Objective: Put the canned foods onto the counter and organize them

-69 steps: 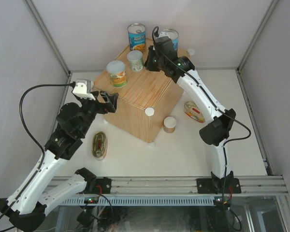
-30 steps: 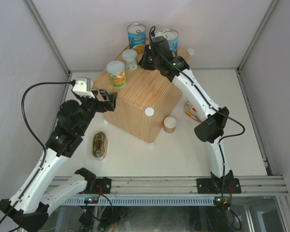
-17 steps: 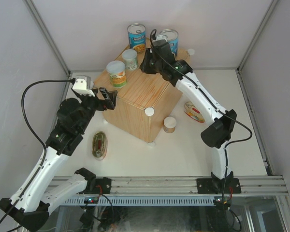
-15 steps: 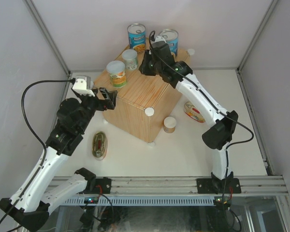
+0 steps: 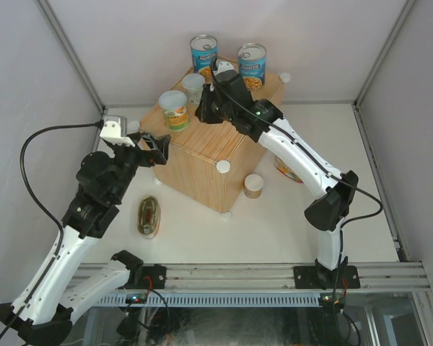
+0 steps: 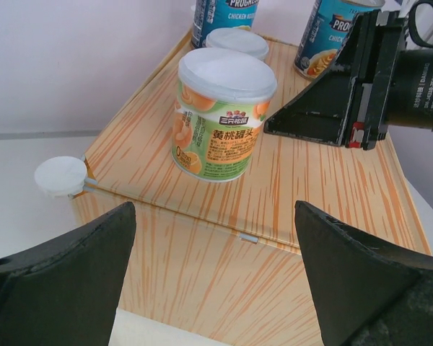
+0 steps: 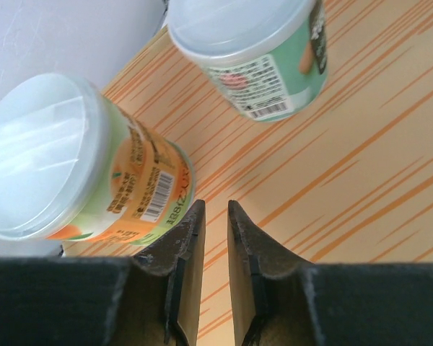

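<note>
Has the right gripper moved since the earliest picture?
Yes. The right gripper has moved left over the counter, away from the right blue can and toward the orange-labelled can.

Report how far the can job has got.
Done: four cans stand on the counter: the left blue can, the right blue can, the peach can and the green-labelled small can. In hand: nothing; right hand slightly open, left hand open. Remaining on the table: the small can, the left oval tin, the right oval tin.
</note>
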`<state>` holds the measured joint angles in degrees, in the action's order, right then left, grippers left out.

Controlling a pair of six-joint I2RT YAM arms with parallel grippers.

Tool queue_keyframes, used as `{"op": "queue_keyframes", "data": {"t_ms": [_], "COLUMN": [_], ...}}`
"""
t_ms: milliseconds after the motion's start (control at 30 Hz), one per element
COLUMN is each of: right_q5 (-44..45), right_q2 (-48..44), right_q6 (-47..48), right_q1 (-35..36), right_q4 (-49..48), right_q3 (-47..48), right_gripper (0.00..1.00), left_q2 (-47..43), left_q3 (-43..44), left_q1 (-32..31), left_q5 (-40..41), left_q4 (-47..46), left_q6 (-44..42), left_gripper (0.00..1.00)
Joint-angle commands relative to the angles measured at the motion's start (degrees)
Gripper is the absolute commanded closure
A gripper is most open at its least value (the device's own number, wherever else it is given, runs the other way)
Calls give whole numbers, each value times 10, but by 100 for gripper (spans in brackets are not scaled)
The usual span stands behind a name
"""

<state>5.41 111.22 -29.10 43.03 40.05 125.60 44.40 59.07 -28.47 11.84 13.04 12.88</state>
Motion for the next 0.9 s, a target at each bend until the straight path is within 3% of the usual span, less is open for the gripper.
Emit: {"op": "queue_keyframes", "data": {"t_ms": [0, 867], "right_q5": [-10, -43], "right_q2": [-22, 60], "right_q6": [12, 2], "right_q1": [14, 36], "right_q4": [-15, 1], "right_q3": [10, 121], "right_gripper": [82, 81], "left_q2": [-16, -42], "left_q3": [33, 18], "left_q1": [3, 3], "left_q5": [16, 56], "left_q4": [-12, -8], "left_q6": [-1, 15], "left_gripper": [6, 6]}}
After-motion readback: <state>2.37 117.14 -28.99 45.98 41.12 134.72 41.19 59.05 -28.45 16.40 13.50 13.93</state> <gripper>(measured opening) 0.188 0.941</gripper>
